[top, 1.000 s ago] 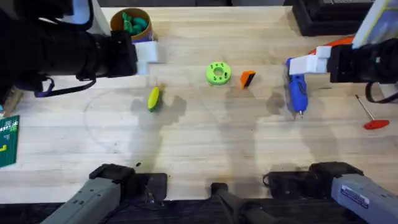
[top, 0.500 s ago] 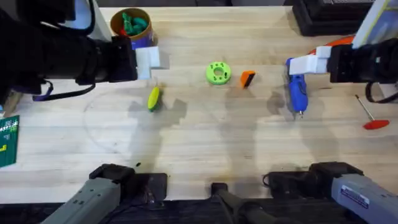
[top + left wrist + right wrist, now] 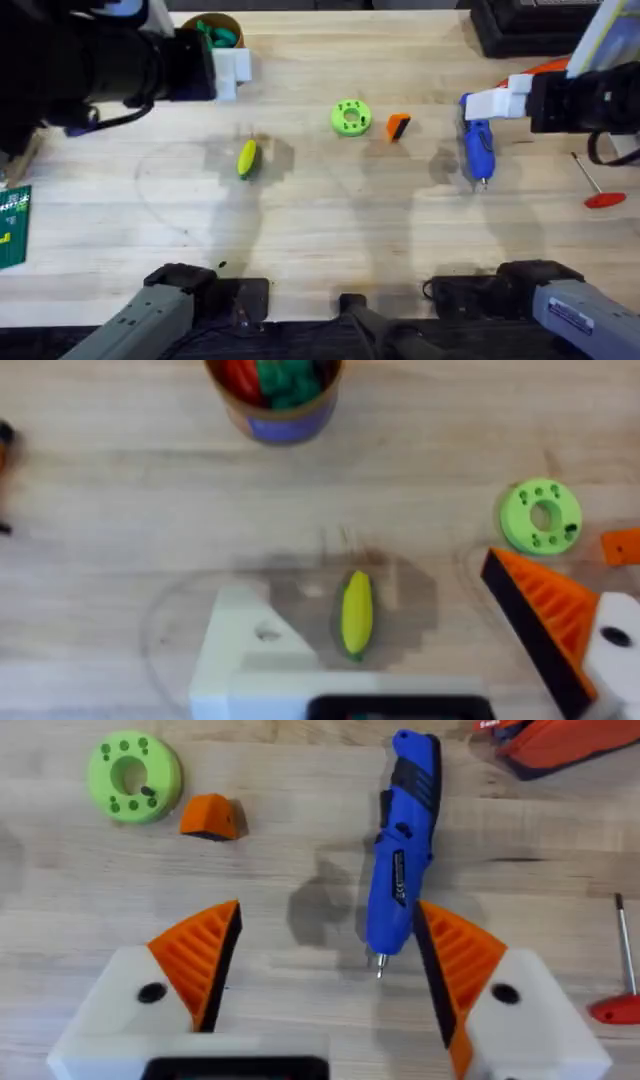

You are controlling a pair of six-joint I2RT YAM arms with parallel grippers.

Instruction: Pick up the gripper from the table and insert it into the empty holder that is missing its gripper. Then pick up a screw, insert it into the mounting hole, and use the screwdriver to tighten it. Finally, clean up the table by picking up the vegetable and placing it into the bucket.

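- One gripper [image 3: 398, 126], one green disc [image 3: 350, 117], one vegetable [image 3: 247, 158] lie mid-table [image 3: 320, 230].
- One bucket [image 3: 215, 35] at far edge.
- One screwdriver [image 3: 478, 150] toward the right edge.
- Right gripper [image 3: 325, 975] spread, empty; left gripper [image 3: 420, 635] spread, one holder [image 3: 245, 645] bare.

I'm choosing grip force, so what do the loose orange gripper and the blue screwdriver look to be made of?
The gripper looks like matte orange hard plastic, seemingly 3D-printed: flat, sharp facets, no gloss. The screwdriver looks like smooth, semi-gloss blue moulded plastic with soft highlights along its body; its short tip looks like bare metal.
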